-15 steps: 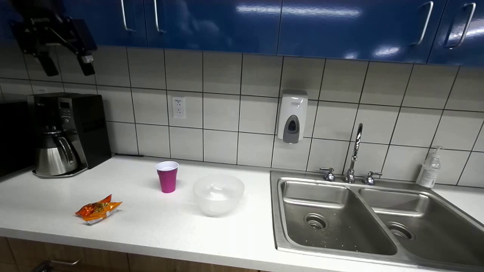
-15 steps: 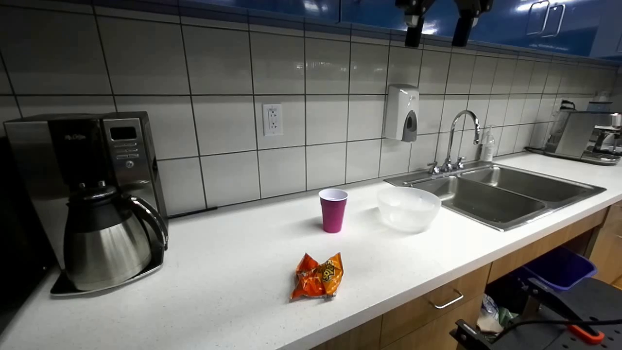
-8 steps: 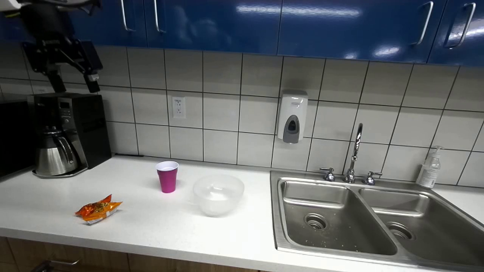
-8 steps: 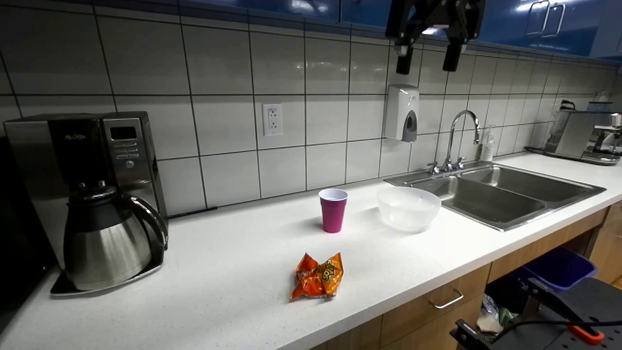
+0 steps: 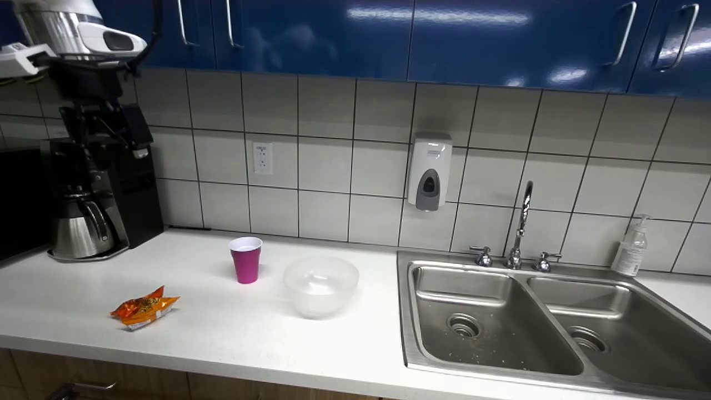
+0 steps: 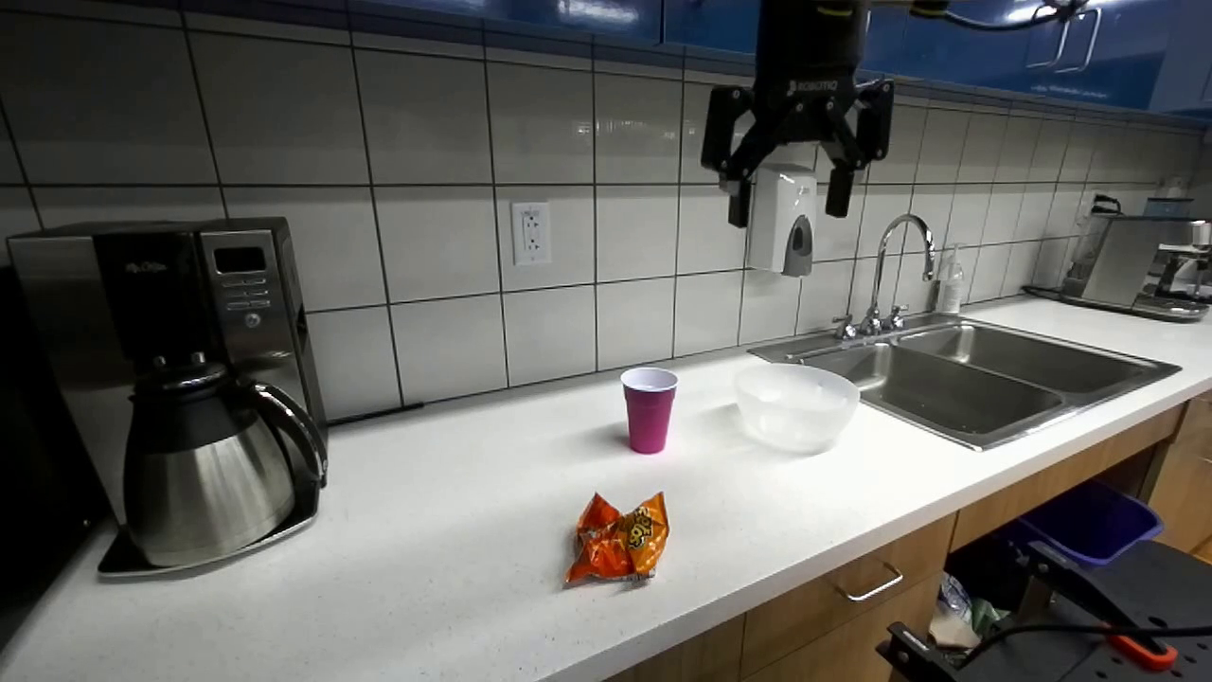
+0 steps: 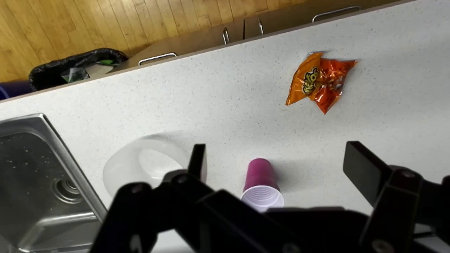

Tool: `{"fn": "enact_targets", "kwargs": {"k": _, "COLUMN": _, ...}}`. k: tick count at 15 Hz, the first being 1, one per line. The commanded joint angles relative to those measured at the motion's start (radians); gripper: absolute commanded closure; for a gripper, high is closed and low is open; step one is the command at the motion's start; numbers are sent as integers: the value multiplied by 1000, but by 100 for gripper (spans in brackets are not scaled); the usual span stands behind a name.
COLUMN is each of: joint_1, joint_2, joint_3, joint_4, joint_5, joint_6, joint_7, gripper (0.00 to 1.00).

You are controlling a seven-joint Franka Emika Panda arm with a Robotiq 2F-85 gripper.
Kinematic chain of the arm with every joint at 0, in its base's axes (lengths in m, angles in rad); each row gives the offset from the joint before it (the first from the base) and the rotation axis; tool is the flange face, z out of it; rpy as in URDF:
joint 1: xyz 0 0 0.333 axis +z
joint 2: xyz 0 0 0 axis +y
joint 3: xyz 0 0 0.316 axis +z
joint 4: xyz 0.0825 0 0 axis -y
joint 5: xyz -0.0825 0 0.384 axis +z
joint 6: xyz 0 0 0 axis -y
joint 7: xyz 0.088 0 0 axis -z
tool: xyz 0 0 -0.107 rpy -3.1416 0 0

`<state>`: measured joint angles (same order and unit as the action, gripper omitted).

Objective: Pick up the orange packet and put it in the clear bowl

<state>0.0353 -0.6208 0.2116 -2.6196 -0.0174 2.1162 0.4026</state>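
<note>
The orange packet, crumpled and orange-red, lies on the white counter near its front edge. It shows in both exterior views (image 5: 145, 309) (image 6: 617, 542) and at the upper right of the wrist view (image 7: 321, 80). The clear bowl, whitish and see-through, stands near the sink in both exterior views (image 5: 321, 289) (image 6: 797, 409); in the wrist view (image 7: 123, 165) a finger partly covers it. My gripper (image 6: 789, 203) is open and empty, high above the counter. In the wrist view (image 7: 276, 154) its fingers stand wide apart, with the packet beyond them.
A purple cup (image 5: 246, 261) stands upright between packet and bowl, and shows between the fingers in the wrist view (image 7: 260, 174). A coffee maker (image 6: 222, 379) stands at the counter's end. A double steel sink (image 5: 408, 311) lies beyond the bowl. Blue cabinets (image 5: 311, 39) hang above.
My gripper has come down from near the cabinets, shifting slightly right in one exterior view and left in the other. It stays open. The packet, bowl and cup have not moved.
</note>
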Motion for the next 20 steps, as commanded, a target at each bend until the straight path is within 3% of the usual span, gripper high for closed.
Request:
{"fn": "enact_targets", "kwargs": {"k": 1, "joint_1": -24, "joint_2": 74, "joint_3": 66, "joint_4": 20, "joint_5": -17, "joint_6": 24, "joint_7": 135, "gripper": 0}}
{"fn": "enact_targets", "kwargs": {"k": 8, "joint_1": -9, "joint_2": 188, "joint_3": 134, "joint_4": 39, "joint_5": -19, "joint_6": 21, "joint_7": 417, "gripper": 0}}
{"fn": "enact_targets", "kwargs": {"k": 20, "joint_1": 4, "joint_2": 431, "joint_3": 105, "joint_4": 80, "joint_5": -48, "joint_6": 62, "joint_7": 804, "gripper": 0}}
